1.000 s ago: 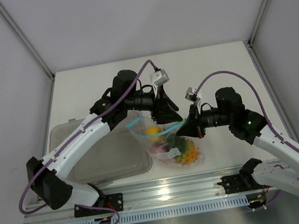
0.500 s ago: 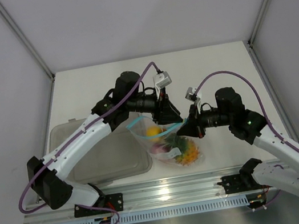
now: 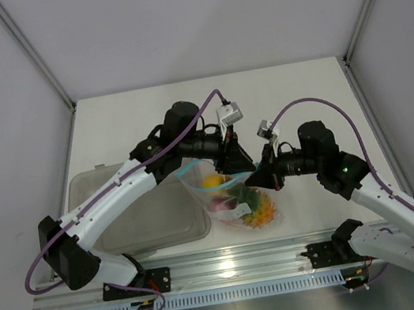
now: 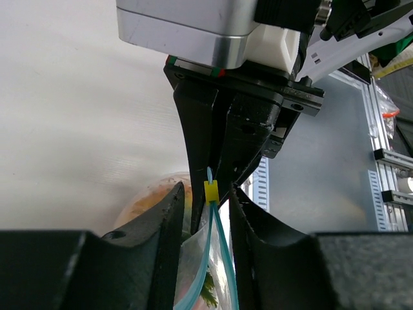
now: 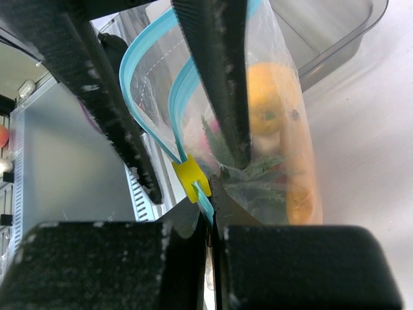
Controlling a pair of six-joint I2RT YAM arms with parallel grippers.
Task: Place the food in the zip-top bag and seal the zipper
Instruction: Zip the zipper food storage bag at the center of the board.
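Note:
The clear zip-top bag point(image 3: 235, 198) hangs between my two grippers with the food inside: an orange fruit point(image 3: 211, 181), a purple piece, and a piece with spiky green leaves point(image 5: 251, 174). My right gripper point(image 3: 253, 180) is shut on the end of the light-blue zipper point(image 5: 145, 97), just past a yellow slider point(image 5: 189, 179). My left gripper point(image 3: 237, 164) straddles the zipper point(image 4: 216, 258) at the slider point(image 4: 211, 192), jaws slightly apart and not pressing the strips. The two zipper strips are still apart behind the slider. The right gripper's fingers point(image 4: 226, 123) sit just beyond my left fingertips.
A translucent grey tub point(image 3: 145, 214) stands left of the bag, under the left arm; it also shows in the right wrist view point(image 5: 322, 39). The metal rail point(image 3: 235, 266) runs along the table's near edge, close below the bag.
My left gripper has moved only slightly. The right gripper and the bag have barely moved.

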